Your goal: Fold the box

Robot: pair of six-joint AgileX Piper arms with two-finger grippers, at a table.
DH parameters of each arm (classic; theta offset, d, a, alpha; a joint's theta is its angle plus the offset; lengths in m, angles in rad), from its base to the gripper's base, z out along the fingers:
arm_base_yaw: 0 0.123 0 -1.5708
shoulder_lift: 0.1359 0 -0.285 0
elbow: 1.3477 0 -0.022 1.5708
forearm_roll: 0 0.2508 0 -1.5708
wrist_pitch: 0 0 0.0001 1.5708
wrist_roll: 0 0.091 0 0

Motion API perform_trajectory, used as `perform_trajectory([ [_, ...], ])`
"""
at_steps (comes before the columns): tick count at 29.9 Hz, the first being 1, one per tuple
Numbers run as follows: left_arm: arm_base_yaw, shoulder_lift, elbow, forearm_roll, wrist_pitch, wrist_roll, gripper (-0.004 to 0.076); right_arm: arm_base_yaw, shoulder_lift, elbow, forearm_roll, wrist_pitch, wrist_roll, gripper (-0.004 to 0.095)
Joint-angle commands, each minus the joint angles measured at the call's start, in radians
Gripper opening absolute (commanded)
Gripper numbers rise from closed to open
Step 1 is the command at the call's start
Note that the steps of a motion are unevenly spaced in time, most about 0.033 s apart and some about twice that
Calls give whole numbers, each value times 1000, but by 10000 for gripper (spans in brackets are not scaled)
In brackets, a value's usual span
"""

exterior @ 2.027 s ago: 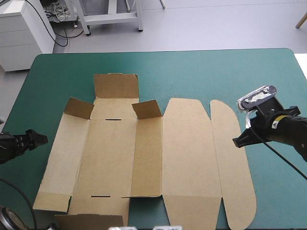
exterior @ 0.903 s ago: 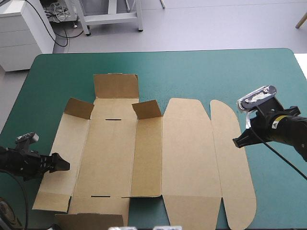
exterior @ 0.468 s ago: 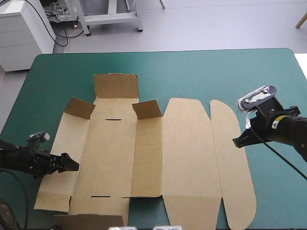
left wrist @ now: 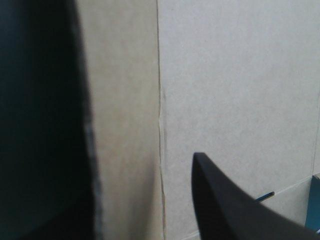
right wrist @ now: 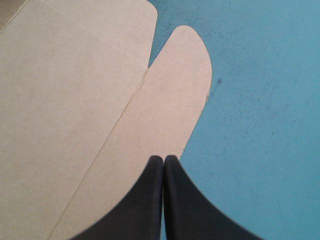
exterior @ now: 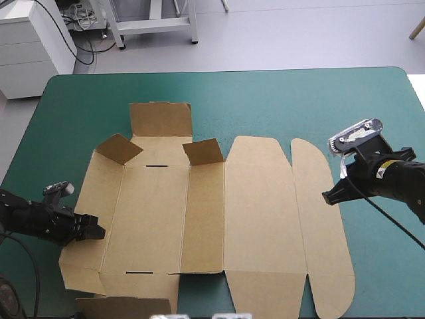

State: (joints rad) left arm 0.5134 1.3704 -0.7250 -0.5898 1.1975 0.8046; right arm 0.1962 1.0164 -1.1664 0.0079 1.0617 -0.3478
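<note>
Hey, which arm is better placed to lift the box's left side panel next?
Left. The left pincer is at that left panel of the box, where the lift would start. The right pincer, shut, sits at the rounded flap on the opposite edge, the whole sheet away.

Robot lab: teal-green table [exterior: 265, 100], white cabinet [exterior: 30, 50] (loose cables [exterior: 78, 18] behind)

The box [exterior: 265, 212] is plain brown board all over — just faint crease lines and two short dark slots. The table cover [exterior: 299, 100] is flat teal-green; the left gripper [exterior: 98, 230] and right gripper [exterior: 325, 197] are black.
</note>
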Motion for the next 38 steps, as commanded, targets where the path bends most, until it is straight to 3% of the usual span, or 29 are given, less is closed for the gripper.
perform_trajectory([
  [1,-7,-26,-30,-45,85,-8,120,-4,-13,-26,1,-47,-5,-21],
  [6,-7,-26,-34,-32,85,-8,-7,-4,-13,-26,1,-47,-5,-21],
  [28,-11,-26,-103,49,84,-53,-8,-4,-13,-26,1,-47,-5,-22],
  [33,-119,-26,-189,125,47,-56,-8,-4,-13,-26,1,-47,-5,-21],
  [38,-337,-25,-292,270,-66,-117,-8,-4,-13,-26,1,-45,-3,-21],
])
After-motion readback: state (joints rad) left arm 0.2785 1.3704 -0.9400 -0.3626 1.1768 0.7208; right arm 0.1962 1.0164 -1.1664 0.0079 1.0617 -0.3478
